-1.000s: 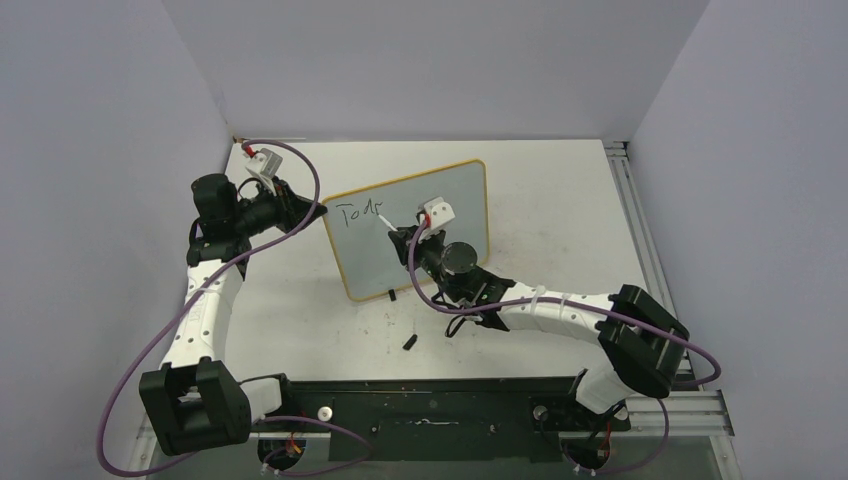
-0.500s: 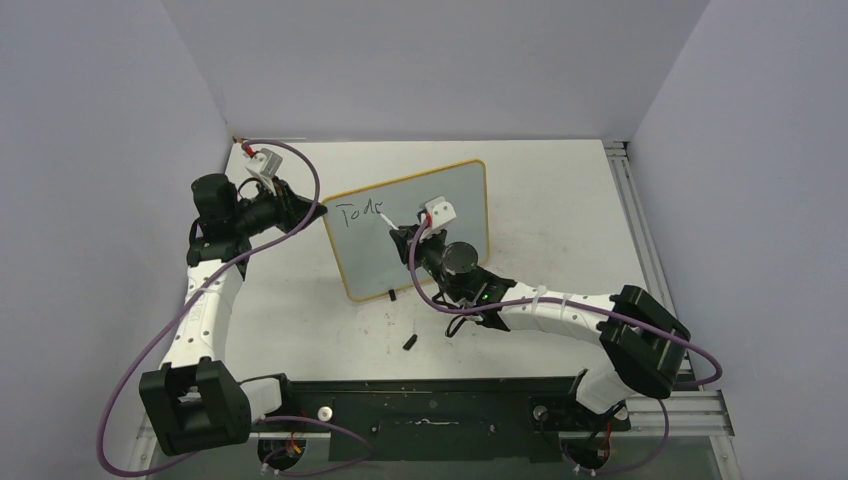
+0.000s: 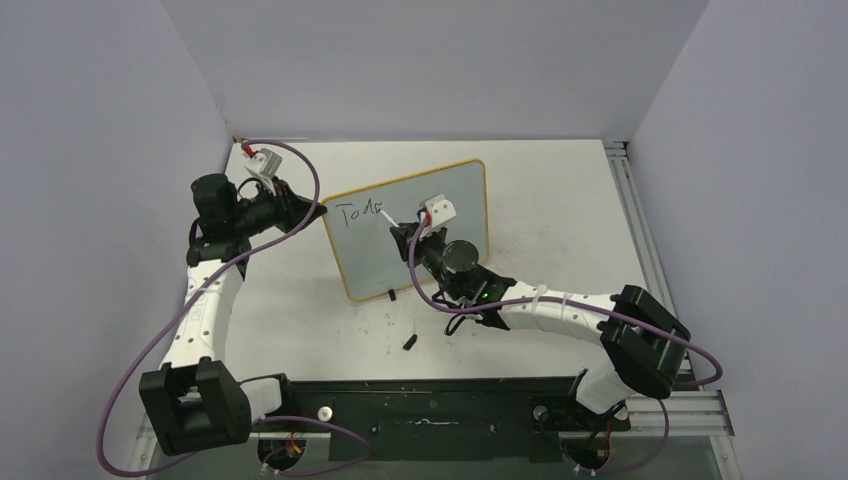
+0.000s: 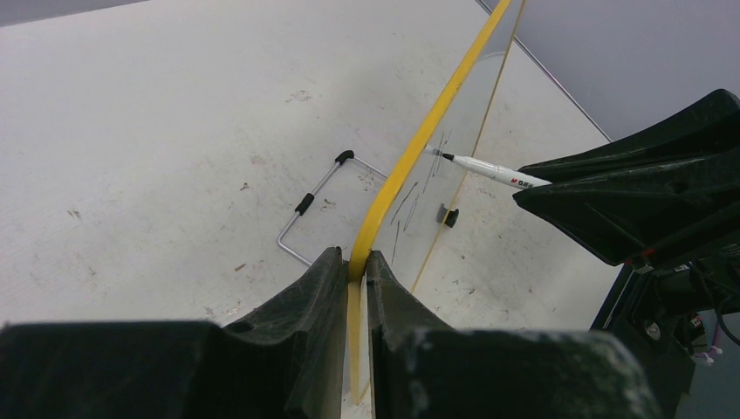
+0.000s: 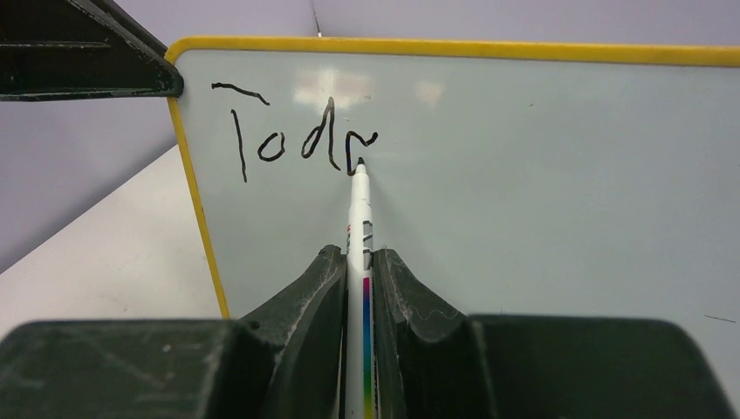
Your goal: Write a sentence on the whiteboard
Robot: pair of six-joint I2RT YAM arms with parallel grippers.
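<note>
While the left gripper (image 4: 353,259) clamps the whiteboard (image 5: 541,183), the right gripper (image 5: 359,262) pinches the marker (image 5: 359,209), tip touching the unfinished sentence (image 5: 292,140).

Lab test cell, plain grey walls (image 3: 440,70), scuffed white table (image 3: 560,190), aluminium rails (image 3: 645,230)

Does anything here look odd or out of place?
A small black piece, perhaps the cap of the marker, lies loose on the table in front of the whiteboard. The board stands slanted to the table's edges, but the left tool clamps its corner, so that looks deliberate.
</note>
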